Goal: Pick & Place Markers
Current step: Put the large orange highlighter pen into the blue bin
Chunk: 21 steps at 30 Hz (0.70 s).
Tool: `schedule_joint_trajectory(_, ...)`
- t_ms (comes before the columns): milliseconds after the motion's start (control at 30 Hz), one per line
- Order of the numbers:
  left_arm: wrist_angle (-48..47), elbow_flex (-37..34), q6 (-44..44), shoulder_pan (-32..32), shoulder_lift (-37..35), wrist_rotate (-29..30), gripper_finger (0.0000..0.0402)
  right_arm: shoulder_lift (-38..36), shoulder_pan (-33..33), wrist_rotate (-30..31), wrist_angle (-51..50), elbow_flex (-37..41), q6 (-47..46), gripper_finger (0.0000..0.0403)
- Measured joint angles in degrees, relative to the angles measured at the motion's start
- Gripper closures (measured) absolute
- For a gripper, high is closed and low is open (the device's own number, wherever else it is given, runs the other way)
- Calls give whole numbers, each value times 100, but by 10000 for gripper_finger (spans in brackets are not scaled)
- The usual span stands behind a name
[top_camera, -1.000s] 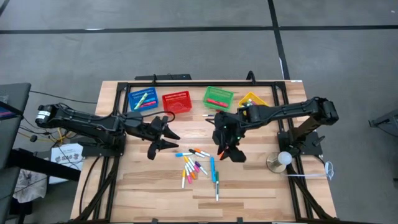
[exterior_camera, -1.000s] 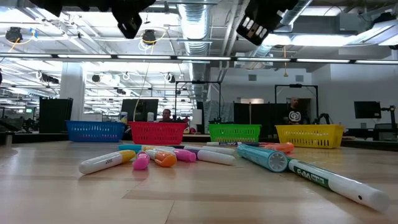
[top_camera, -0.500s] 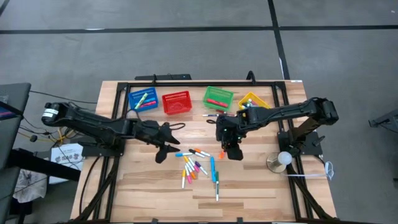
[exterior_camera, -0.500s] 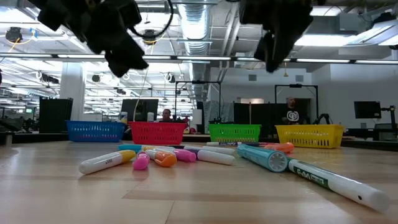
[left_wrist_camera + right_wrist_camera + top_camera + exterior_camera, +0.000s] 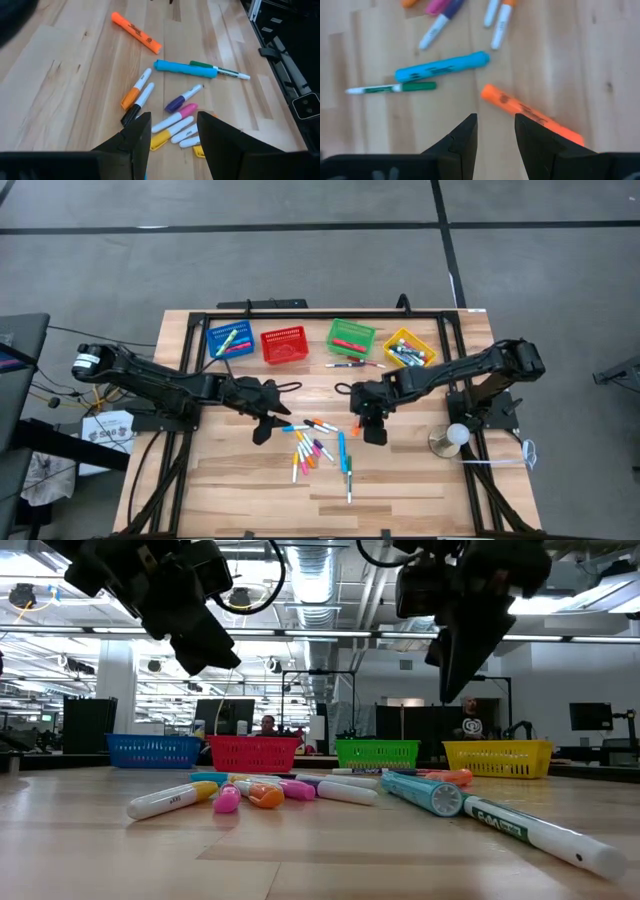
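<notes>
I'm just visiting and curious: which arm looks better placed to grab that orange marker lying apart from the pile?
Probably the right. Its pincer hangs open just above the orange marker, which lies right ahead of its fingers. The left pincer is open over the pile of markers, farther from it.

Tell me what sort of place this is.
Probably a robotics lab or workshop: exposed ceiling ducts, monitors on benches behind, and a wooden table framed in black for two arms.
</notes>
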<state>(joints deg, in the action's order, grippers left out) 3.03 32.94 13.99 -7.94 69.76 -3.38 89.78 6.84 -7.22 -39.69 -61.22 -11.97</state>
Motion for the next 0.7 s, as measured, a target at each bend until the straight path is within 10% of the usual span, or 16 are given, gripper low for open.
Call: schedule_joint_trajectory(700,129,1,-18,0,0,-4,243,200,505,164,190,49,3638,282)
